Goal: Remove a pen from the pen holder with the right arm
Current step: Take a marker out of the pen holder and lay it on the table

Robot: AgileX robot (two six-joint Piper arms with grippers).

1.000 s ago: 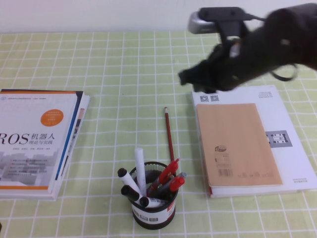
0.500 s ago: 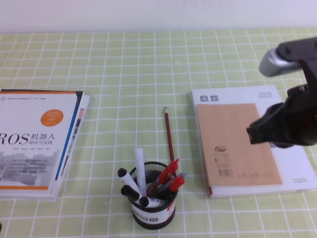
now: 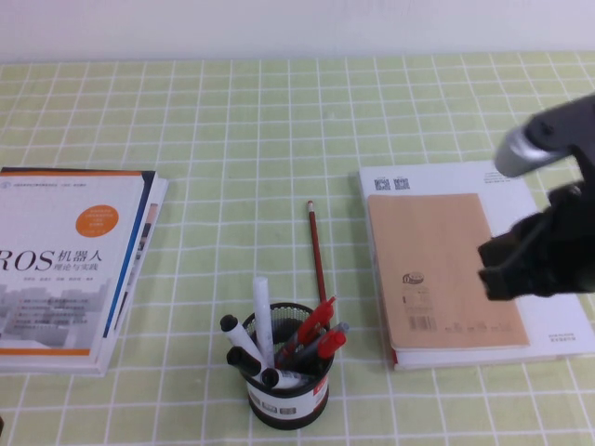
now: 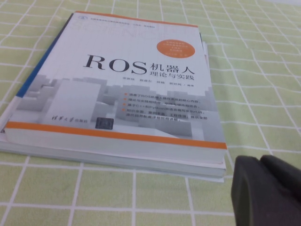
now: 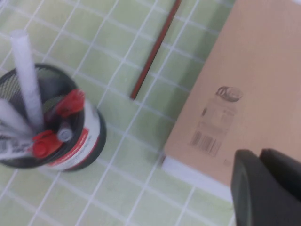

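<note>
Pale green with a white grid: saw that on the tablecloth [image 3: 232, 121] under everything. Farthest to the left of the right gripper [image 3: 495, 269], found the left gripper [image 4: 268, 188] near a corner of a ROS textbook [image 3: 65, 269]; made out its two dark pads pressed together with no gap. Saw the textbook lying flat, cover up, well apart from the right gripper.

Nearer, but still well left of the right gripper and closer to the robot than it, found the pen holder [image 3: 284, 390], a black mesh cup with a red-and-white band, standing upright on the cloth. Saw inside it a white pen [image 3: 264, 311], black-capped markers [image 3: 237, 346] and red-capped pens [image 3: 323, 321], all leaning against the rim, none gripped.

Between the holder and the right gripper, noticed a dark red pencil [image 3: 317, 251] lying on the cloth, apart from both.

Directly beneath the right gripper, saw a tan notebook [image 3: 437, 269] stacked on a larger white book [image 3: 558, 321]. Found the right gripper hovering over the right part of that stack, closed tight on nothing, well clear of the holder. Saw, through its wrist camera, the holder and its pens off to one side, untouched.
</note>
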